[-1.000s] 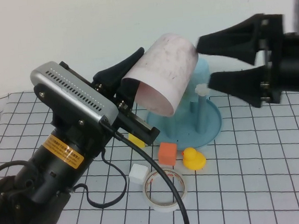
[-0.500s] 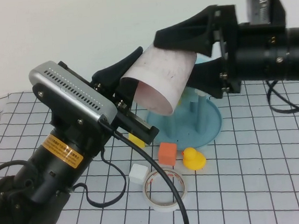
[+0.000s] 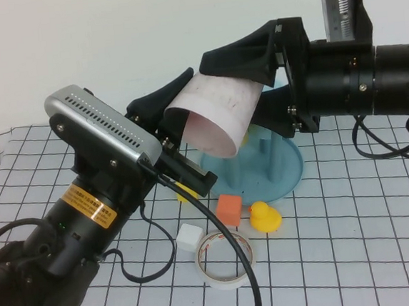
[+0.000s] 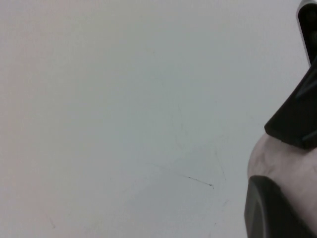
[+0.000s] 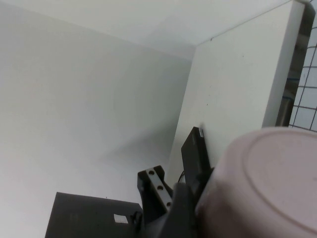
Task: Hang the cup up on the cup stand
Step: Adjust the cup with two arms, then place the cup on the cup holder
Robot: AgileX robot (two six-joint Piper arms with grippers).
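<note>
The left gripper [image 3: 177, 130] is clamped on the rim of one pale pink speckled plastic cup [image 3: 222, 112], held tilted above one round teal-blue peg stand [image 3: 285, 174]. The right gripper [image 3: 238, 85] is spread wide around the cup's closed end. One white tape ring [image 3: 225, 260] lies near the front.

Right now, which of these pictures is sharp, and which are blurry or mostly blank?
High view: evenly lit, crisp; the pink cup sits held in the left gripper, the right gripper straddling its base above the cup stand. Left wrist view: mostly blank wall, cup edge soft. Right wrist view: the cup's base looms close, blurred.
</note>
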